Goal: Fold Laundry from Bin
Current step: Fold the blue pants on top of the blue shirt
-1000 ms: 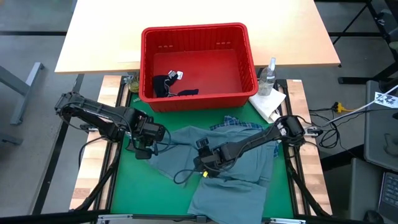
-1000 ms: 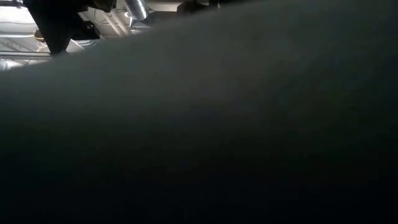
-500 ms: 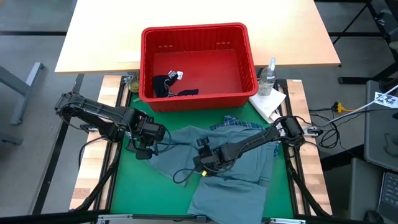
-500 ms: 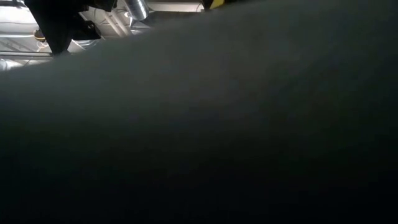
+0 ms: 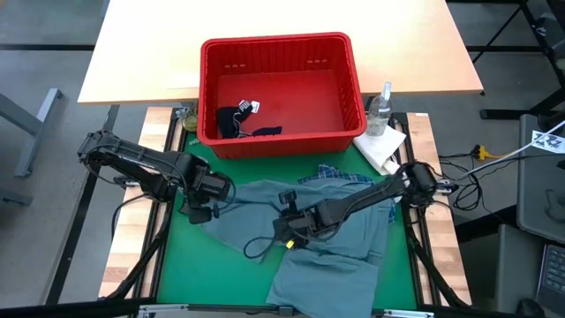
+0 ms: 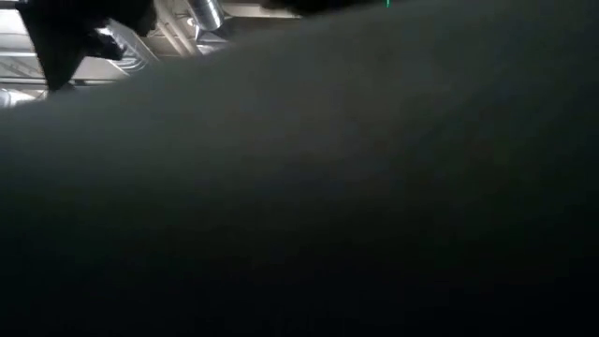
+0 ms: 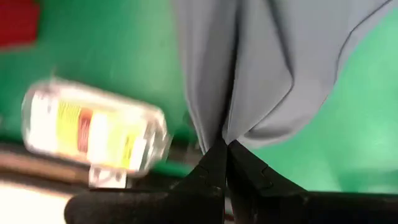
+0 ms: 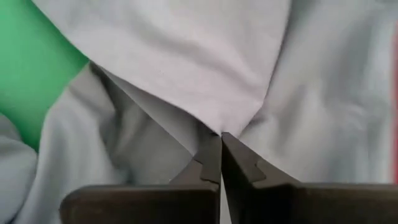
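Observation:
The large grey-blue garment (image 5: 344, 231) lies spread and crumpled on the green mat (image 5: 177, 265). A strip of the blue-white plaid shirt (image 5: 340, 177) shows at its far edge. The red bin (image 5: 275, 41) stands beyond them with a dark navy garment (image 5: 237, 122) on its floor. My left gripper (image 5: 201, 215) is shut on the grey-blue garment's left edge. My right gripper (image 5: 284, 240) is shut on the garment's middle. In the low view, cloth close to the lens hides nearly everything. My left gripper pinches a gathered bunch of the garment's left edge (image 7: 225, 134) between its two fingertips, coming from above and pointing down. Several folds run away from the pinch. The rest of the cloth lies on the mat. My right gripper pinches a raised fold in the garment's middle (image 8: 217, 127) between its two fingertips, slanting down from the table's right side. The cloth rises to a peak at the tips, and its other parts rest on the mat.
A clear spray bottle (image 5: 381, 108) and a white paper towel (image 5: 381, 148) sit to the right of the bin. A small bottle with a yellow and red label (image 7: 93, 134) lies at the mat's edge near my left gripper. A wooden tabletop (image 5: 141, 53) lies behind the bin.
My left gripper has rolled a little and shifted slightly toward the table's left edge, drawing the garment's left edge with it. My right gripper has risen slightly, pulling the cloth's middle up into a peak. The rest of the garment has stayed on the mat.

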Motion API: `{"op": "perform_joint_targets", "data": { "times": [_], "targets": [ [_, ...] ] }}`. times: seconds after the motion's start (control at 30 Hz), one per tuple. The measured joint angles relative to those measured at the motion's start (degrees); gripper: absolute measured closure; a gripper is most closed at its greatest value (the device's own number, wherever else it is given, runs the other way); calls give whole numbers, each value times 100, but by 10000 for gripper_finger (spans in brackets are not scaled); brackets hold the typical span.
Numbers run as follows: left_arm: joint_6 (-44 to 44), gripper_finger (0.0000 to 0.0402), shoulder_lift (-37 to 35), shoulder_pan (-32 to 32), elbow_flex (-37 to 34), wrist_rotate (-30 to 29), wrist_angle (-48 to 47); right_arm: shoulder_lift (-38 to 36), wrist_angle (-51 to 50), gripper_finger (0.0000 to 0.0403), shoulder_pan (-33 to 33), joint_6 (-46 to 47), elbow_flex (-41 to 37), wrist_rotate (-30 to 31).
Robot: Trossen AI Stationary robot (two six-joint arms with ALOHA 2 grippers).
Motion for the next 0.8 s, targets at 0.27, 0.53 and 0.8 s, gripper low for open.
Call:
{"op": "perform_joint_targets", "data": {
  "times": [0.27, 0.53, 0.8],
  "targets": [
    [-826, 401, 0, 0, -48, -137, -508, -572, -513, 399, 0, -488, 291, 1209],
    [-1198, 401, 0, 0, -479, -154, -493, -840, -1407, 400, 0, -458, 296, 1947],
    [-1196, 401, 0, 150, -1209, -325, 109, -544, -1705, 401, -260, -390, 296, 1801]
  ]
}}
